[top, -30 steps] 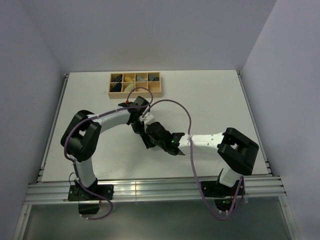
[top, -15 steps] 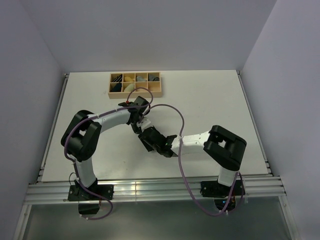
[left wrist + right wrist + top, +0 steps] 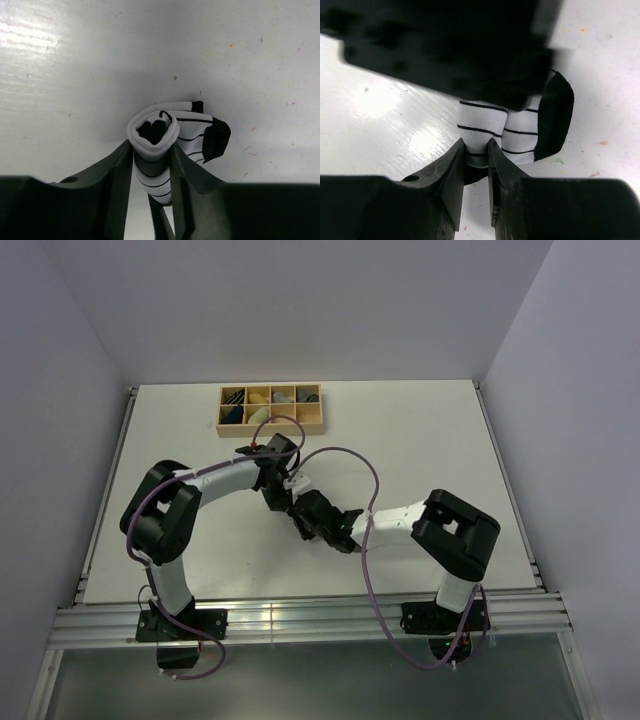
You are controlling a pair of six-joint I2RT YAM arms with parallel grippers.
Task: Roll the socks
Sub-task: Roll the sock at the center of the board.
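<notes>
**Both end effectors meeting at the rolled socks, mid-desk.** The socks (image 3: 152, 145) lie on the desk (image 3: 430, 440) as a tight coil. The white, thin-striped sock is outermost, dark fabric shows at the core, and one black end juts to the side. The left end effector (image 3: 151, 152) straddles the coil, its fingers touching both flanks. The right end effector (image 3: 476, 146) pinches a striped fold from the opposite side, jaws nearly together. The step in hand appears to be closing the roll, well apart from the wooden compartment tray (image 3: 270, 427) at the far edge. The next move probably calls for one firm anchor while the loose black end is tucked in. Each arm is folded at the elbow, forearms converging, wrists pitched down.
</notes>
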